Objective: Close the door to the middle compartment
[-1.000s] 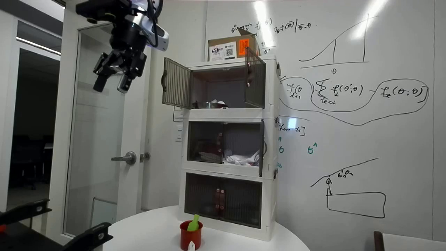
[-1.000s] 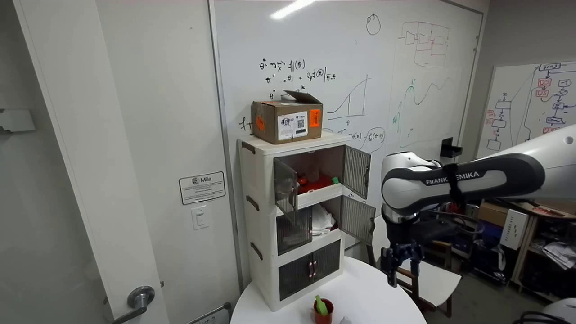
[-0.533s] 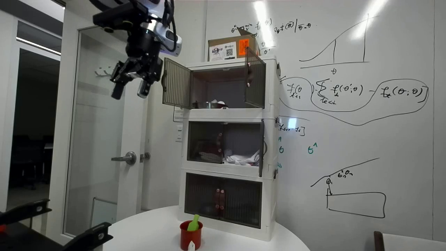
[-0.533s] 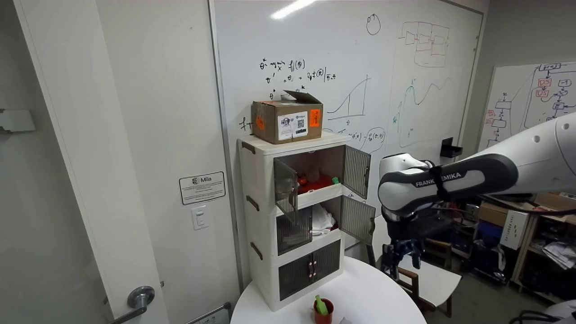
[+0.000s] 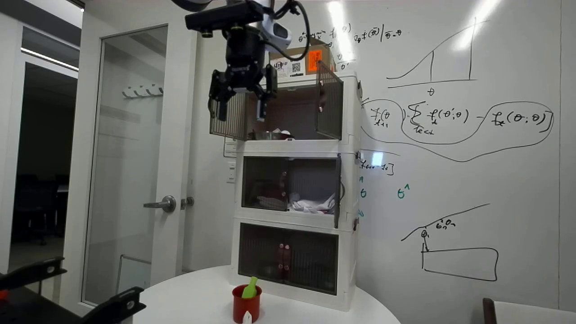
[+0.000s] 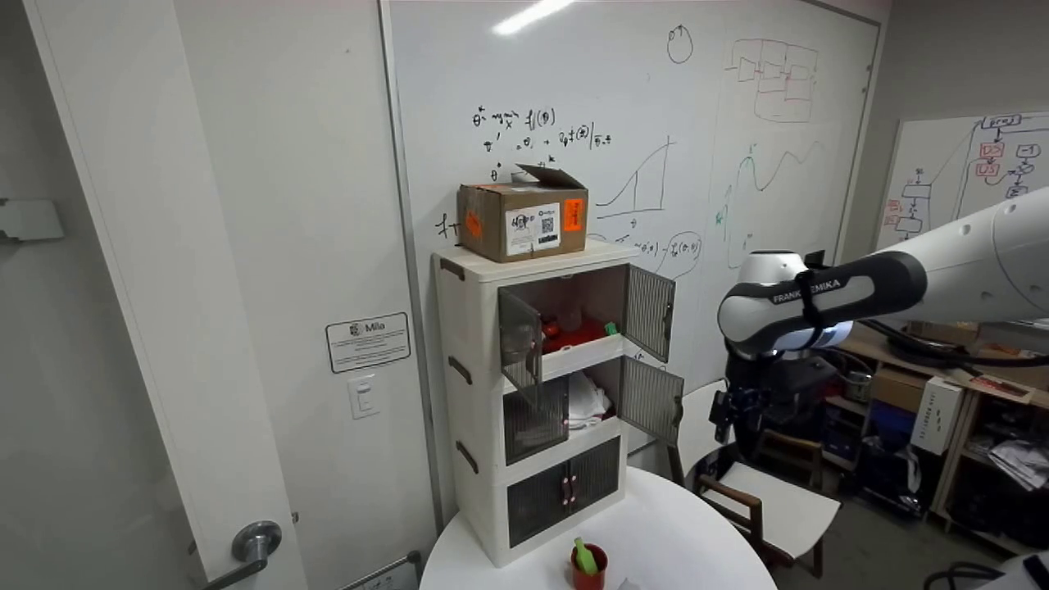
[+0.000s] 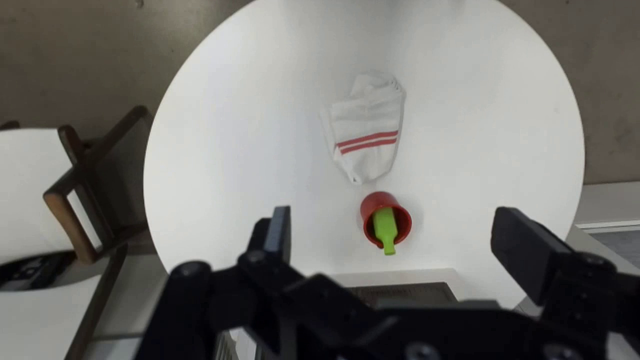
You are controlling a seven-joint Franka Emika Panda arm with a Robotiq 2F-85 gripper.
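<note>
Nearest me, the robot's arm [image 6: 860, 297] has just swung sideways, carrying its fingers [image 7: 525, 255] across the cabinet's front toward the side where a door hangs open. They are spread wide, nothing between them. In the wrist view the tabletop [image 7: 225, 150] shows below, bearing a striped cloth [image 7: 370, 125] and a red cup [image 5: 245, 307] with a green utensil [image 7: 385, 225] in it.

Beyond stands the white cabinet [image 6: 475, 418]. Its middle compartment [image 5: 312, 177], the central of three, has the left-hand leaf [image 5: 264, 182] across its opening; the right-hand door [image 6: 651, 399] juts outward, and a white bundle [image 5: 310, 205] lies inside. Through the swing that door hasn't budged, and the fingers are well apart from it, so I'd call this positioning, the closing not yet begun. The push likely belongs on the door's outer face, which means getting round its free edge first; I can't judge the fingers' height against it. The open upper door [image 5: 329, 101] just above could snag them. Farther back is the whiteboard [image 5: 522, 180].
</note>
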